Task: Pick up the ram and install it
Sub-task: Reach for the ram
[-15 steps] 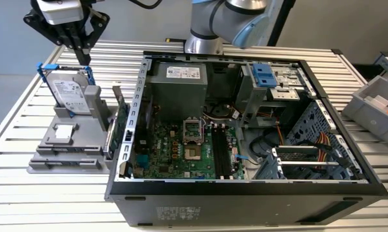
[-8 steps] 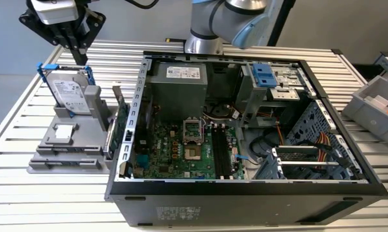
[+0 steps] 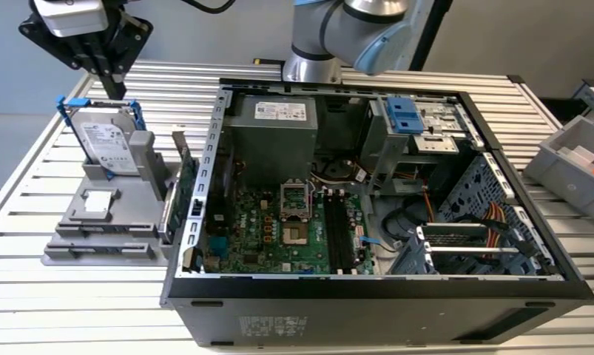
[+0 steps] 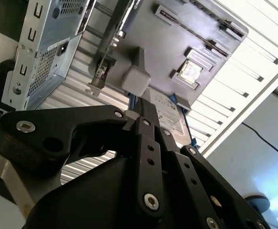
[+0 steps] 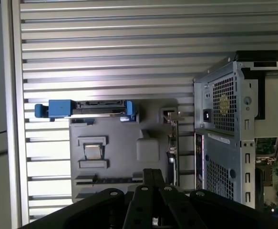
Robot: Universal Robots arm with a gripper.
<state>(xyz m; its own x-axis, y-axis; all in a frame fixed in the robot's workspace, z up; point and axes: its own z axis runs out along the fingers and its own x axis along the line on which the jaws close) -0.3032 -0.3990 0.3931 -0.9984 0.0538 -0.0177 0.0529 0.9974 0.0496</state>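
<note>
A: Black steel nearest in the exterior view: computer case (image 3: 376, 310) lying on its side on the ribbed metal table (image 3: 80, 310), open on top, motherboard (image 3: 267, 229) facing up inside.

B: And the ram (image 5: 108, 180)?

A: Outside the case, to the exterior view's left, on the grey fixture (image 3: 80, 255). Shows in the first wrist view as a long, thin, dark strip standing on edge in the fixture's long slot, at the end opposite the hard drive (image 3: 107, 140). Seen edge-on, so cannot tell its colour.

B: Further back on that fixture?

A: Square chip (image 3: 98, 201) lying flat in its pocket. Then green card (image 3: 188, 200) upright on edge along the side toward the case. Then the hard drive, standing tall in a blue frame at the far end.

B: Hand (image 3: 110, 87) holding anything?

A: No. Hangs in the air just above the blue frame's top edge, pointing down, apart from it. Fingers pressed together on empty air, likewise in both wrist views. Well apart from the ram's slot in the exterior view.

B: Beyond that?

A: Grey bin (image 3: 573, 159) on the table at the exterior view's right, just beside the case, with something orange inside. Farthest back, arm (image 3: 326, 44) rising from the table behind the case.
</note>
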